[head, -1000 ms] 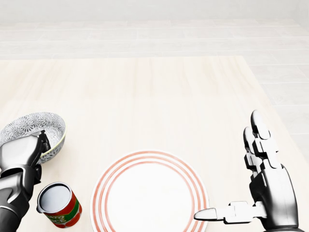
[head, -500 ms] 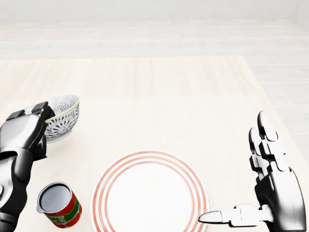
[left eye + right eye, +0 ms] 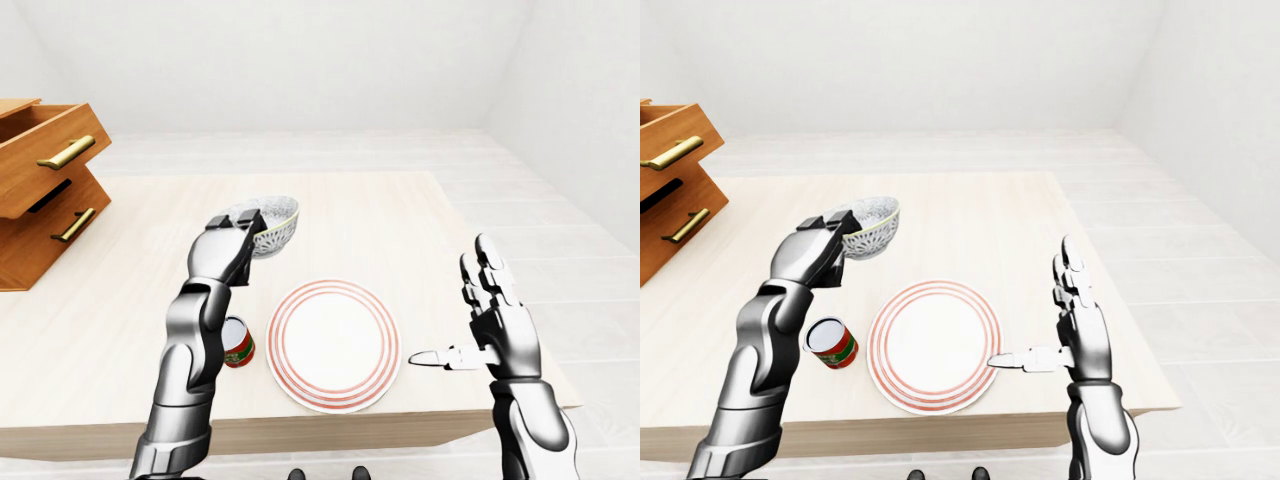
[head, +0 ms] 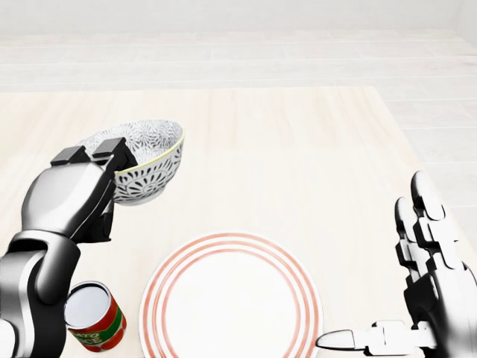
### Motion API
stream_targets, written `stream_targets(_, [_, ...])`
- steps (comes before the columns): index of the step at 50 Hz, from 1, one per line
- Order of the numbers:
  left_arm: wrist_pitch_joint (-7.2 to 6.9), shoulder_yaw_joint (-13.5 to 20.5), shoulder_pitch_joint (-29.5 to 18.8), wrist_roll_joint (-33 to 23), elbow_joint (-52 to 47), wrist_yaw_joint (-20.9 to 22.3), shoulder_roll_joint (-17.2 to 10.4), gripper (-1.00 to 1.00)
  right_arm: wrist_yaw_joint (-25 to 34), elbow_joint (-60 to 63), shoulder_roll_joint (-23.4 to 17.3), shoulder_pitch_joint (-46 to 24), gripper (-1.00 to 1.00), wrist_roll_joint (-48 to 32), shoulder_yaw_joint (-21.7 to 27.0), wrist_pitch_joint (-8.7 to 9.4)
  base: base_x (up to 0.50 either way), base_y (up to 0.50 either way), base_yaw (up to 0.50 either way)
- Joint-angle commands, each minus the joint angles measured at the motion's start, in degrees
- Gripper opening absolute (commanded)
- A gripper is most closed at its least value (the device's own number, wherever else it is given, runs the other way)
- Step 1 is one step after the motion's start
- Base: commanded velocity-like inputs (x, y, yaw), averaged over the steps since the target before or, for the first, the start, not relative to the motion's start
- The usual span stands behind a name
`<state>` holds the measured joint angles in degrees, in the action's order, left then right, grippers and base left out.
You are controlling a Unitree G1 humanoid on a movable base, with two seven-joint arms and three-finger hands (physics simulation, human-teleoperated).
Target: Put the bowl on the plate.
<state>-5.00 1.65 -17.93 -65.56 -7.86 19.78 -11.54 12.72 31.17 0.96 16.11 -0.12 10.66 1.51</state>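
Because the table (image 4: 298,149) carries the red-ringed plate (image 4: 231,298) at bottom middle of the head view and the bowl (image 4: 149,168) hangs above the wood up-left of it, apart from the plate, the step in hand reads as carry-over, then set-down. The left hand (image 4: 74,198) pinches the bowl's left rim, fingers hooked over the edge, and the bowl is tipped a bit. To do it well: move it right and toward the view's bottom, level it, centre it over the inner ring, lower until the foot sits flat, then let go. A one-sided rim pinch could let it swing or slip. The right hand (image 4: 432,298) is spread and holds nothing, thumb tip near the plate's rim; best out of the path. Containers: wooden drawer unit (image 3: 40,190) at left of the left-eye view, top drawer pulled out, contents hidden. Plate bare. Bowl shows only its pattern inside, looks empty. Small can (image 4: 93,317) left of the plate, open top, grey inside, nothing seen in it.
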Motion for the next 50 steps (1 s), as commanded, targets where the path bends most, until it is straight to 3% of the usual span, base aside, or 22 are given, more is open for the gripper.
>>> stream_targets(1, [0.0, -2.1, 3.3, -6.1, -11.6, 4.9, 4.5, -1.0, 0.8, 0.9, 0.4, 0.4, 1.0, 0.4, 0.9, 0.1, 0.0, 0.0, 0.0])
stream_targets(14, [0.0, -6.8, 6.2, -8.2, -19.7, 9.6, 9.9, -1.0, 1.6, 3.7, 0.9, 1.4, 1.0, 0.5, 1.6, 1.0, 0.0, 0.0, 0.0])
stream_targets(22, [0.0, -10.5, 8.6, -9.2, -20.6, 8.4, 12.6, -1.0, 2.7, 6.1, 2.0, 3.0, 1.0, 3.0, 3.2, 0.28, 0.0, 0.0, 0.0])
stream_targets(26, [0.0, -13.9, 12.1, -10.3, -20.6, 4.7, 13.7, -1.0, 3.6, 6.6, 2.6, 4.4, 1.0, 3.4, 3.8, -1.12, 0.0, 0.0, 0.0])
stream_targets(29, [0.84, -16.4, 14.9, -10.5, -21.8, 3.7, 14.4, -1.0, 4.3, 6.3, 3.1, 4.9, 1.0, 3.7, 4.2, -2.17, 0.0, 0.0, 0.0])
stream_targets(39, [2.57, -23.5, 21.8, -13.6, -23.7, -1.5, 14.4, -1.0, 5.1, 4.5, 3.7, 5.3, 1.0, 4.0, 4.8, -4.34, 0.0, 0.0, 0.0])
stream_targets(50, [2.26, -28.2, 26.1, -16.1, -26.2, -4.2, 12.6, -1.0, 5.5, 4.0, 4.0, 5.2, 1.0, 4.0, 5.1, -4.79, 0.0, 0.0, 0.0])
